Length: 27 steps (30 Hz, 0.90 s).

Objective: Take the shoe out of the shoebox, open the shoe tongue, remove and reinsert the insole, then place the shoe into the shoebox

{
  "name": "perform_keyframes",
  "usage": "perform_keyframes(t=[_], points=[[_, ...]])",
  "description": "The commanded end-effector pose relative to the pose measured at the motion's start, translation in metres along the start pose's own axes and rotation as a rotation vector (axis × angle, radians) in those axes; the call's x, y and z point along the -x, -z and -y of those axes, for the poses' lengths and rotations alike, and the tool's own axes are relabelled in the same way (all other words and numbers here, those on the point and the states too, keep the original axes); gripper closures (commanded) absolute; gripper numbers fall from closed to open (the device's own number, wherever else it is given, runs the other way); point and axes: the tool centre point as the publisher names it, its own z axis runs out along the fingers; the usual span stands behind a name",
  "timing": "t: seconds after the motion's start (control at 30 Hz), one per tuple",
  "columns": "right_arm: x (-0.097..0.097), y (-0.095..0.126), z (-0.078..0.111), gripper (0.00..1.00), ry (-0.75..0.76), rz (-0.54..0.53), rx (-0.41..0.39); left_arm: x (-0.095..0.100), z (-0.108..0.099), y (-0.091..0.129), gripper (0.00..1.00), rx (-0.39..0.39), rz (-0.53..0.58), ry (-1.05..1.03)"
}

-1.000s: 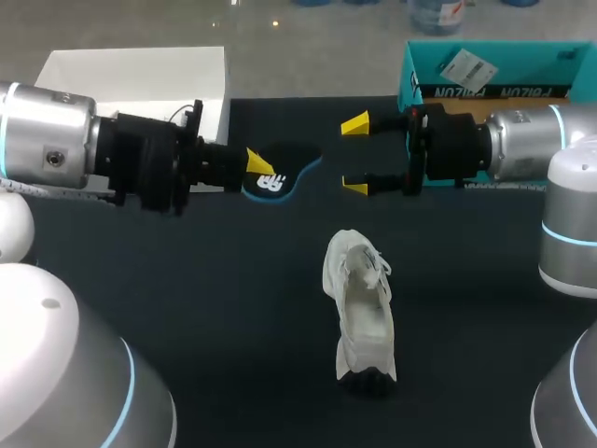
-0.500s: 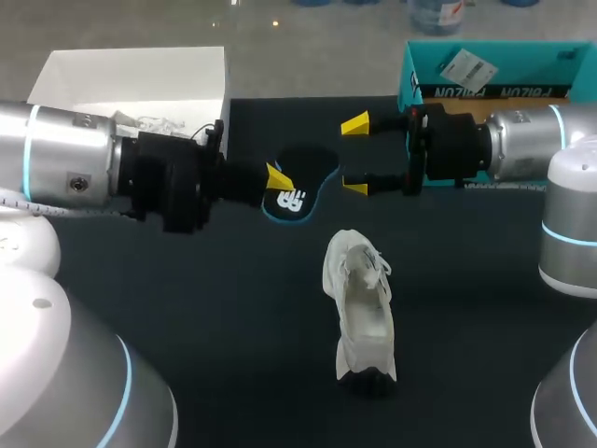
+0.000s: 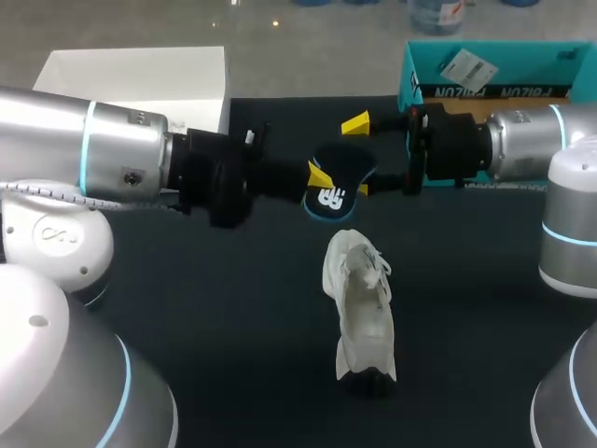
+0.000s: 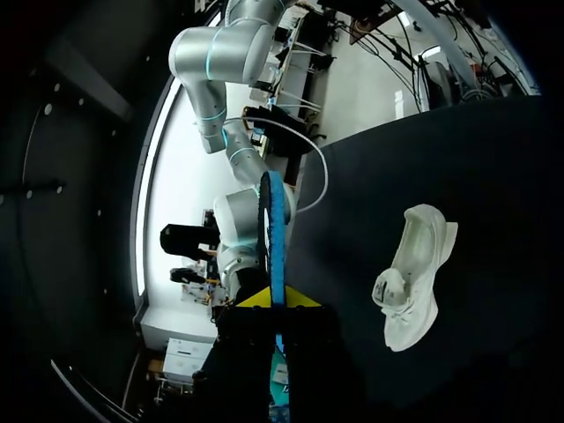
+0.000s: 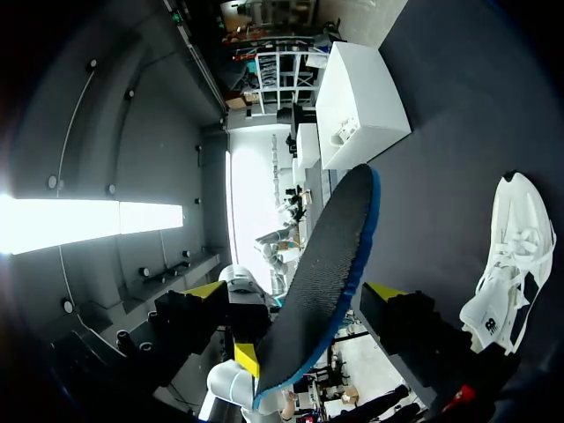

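My left gripper (image 3: 319, 177) is shut on the heel end of a dark insole (image 3: 338, 175) with a blue rim and a white logo, held up above the table. In the left wrist view the insole (image 4: 274, 238) stands edge-on out of the left gripper (image 4: 278, 300). My right gripper (image 3: 356, 155) is open, its yellow tips wide apart, and the insole's front end lies between them. From the right wrist, the insole (image 5: 324, 282) crosses the right gripper (image 5: 295, 293) without being pinched. The white shoe (image 3: 360, 308) lies on the dark table below, also seen as the shoe (image 4: 412, 275) and the shoe (image 5: 513, 256).
A teal shoebox (image 3: 494, 75) stands at the back right behind my right arm. A white box (image 3: 140, 79) sits at the back left, shown as the white box (image 5: 361, 106) from the right wrist. The dark table (image 3: 233, 308) spreads around the shoe.
My left arm has carried the insole to the right, from near the white box into the gap between the right gripper's fingers. The right arm and the shoe have not moved.
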Motion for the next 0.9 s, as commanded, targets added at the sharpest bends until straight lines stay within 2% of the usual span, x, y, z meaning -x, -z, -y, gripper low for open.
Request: perform_keyframes(t=[0.03, 0.53, 0.87, 0.9], points=[[0.0, -0.001, 0.0, 1.0, -0.001, 0.001, 0.002, 0.001, -0.004, -0.028, 1.0, 0.012, 0.004, -0.003], [0.0, -0.001, 0.0, 1.0, -0.001, 0.001, 0.002, -0.003, -0.016, 0.003, 1.0, 0.076, 0.013, -0.005], [0.0, -0.001, 0.0, 1.0, -0.001, 0.001, 0.002, -0.007, -0.013, 0.003, 1.0, 0.074, 0.006, -0.01], [0.0, -0.001, 0.0, 1.0, -0.001, 0.001, 0.002, -0.007, -0.013, 0.003, 0.68, 0.068, 0.01, -0.006]])
